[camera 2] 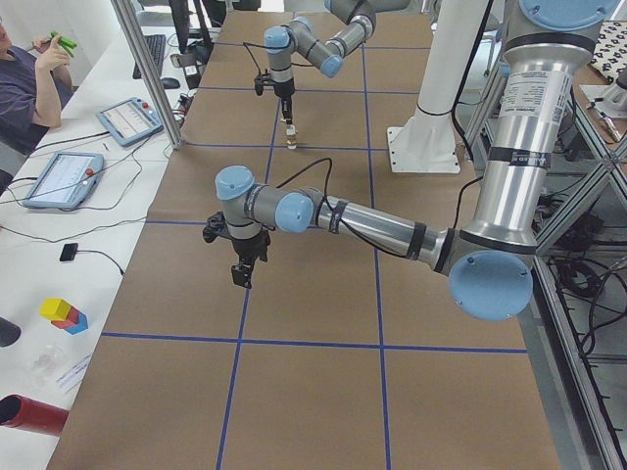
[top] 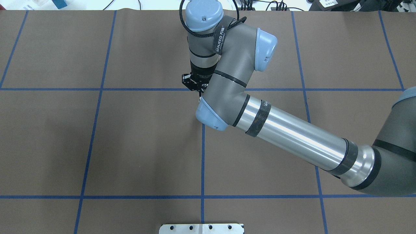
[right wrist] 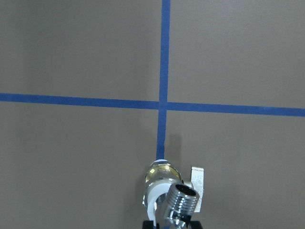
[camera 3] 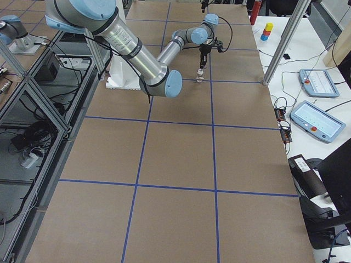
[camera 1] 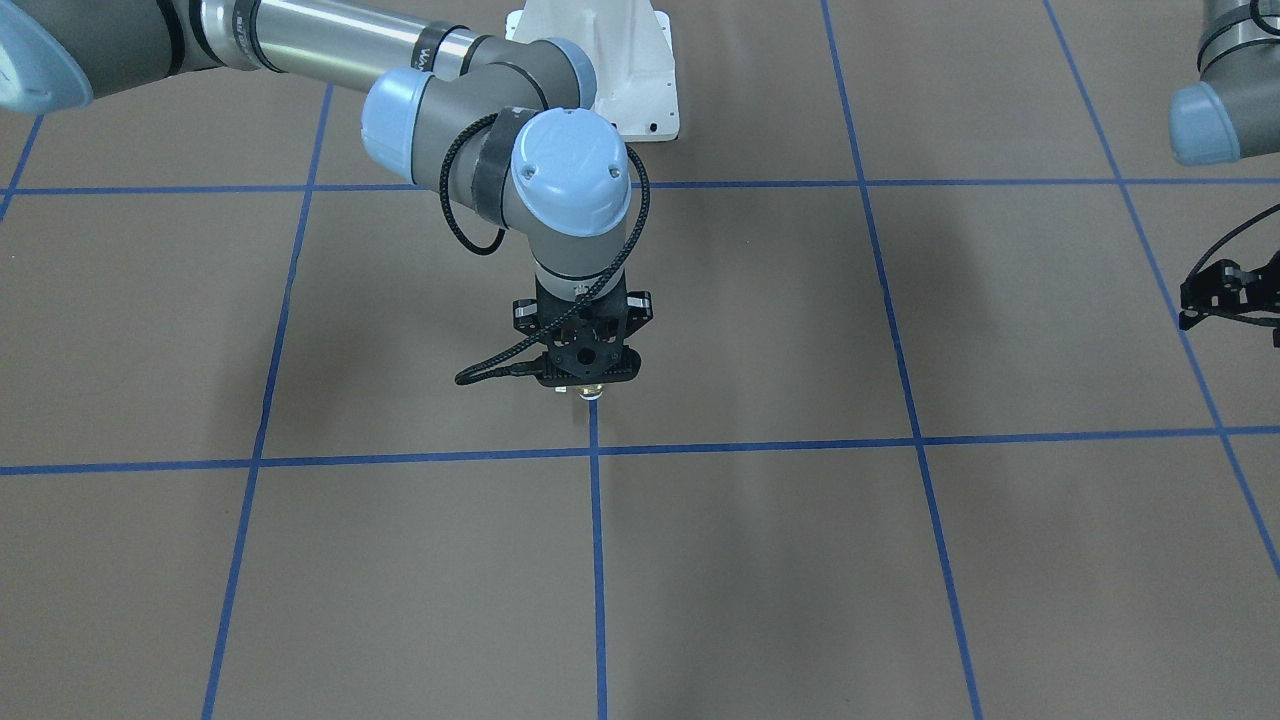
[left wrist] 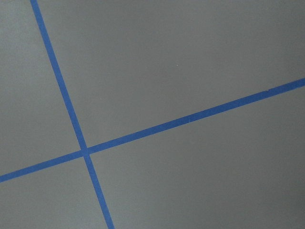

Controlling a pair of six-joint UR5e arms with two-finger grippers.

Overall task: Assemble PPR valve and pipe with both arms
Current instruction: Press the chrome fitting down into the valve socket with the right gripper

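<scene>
My right gripper [right wrist: 169,223] is shut on the pipe [right wrist: 183,200], a short silver threaded fitting with a round open end. The pipe sits joined to the PPR valve [right wrist: 159,174], which has a brass middle, a white ring and a small white side handle. The valve hangs below the fingers, close over a blue tape crossing; whether it touches the table I cannot tell. The right gripper [camera 1: 590,385] points straight down at mid-table. My left gripper [camera 1: 1230,295] shows partly at the view's right edge, away from the parts. It hangs above the table [camera 2: 240,276]; its jaws are unclear.
The white bolted pedestal base [camera 1: 620,70] stands behind the right gripper. Blue tape lines [left wrist: 86,151] grid the brown table. An operator [camera 2: 20,78], tablets [camera 2: 64,176] and coloured blocks [camera 2: 64,313] are at a side bench beyond the far edge.
</scene>
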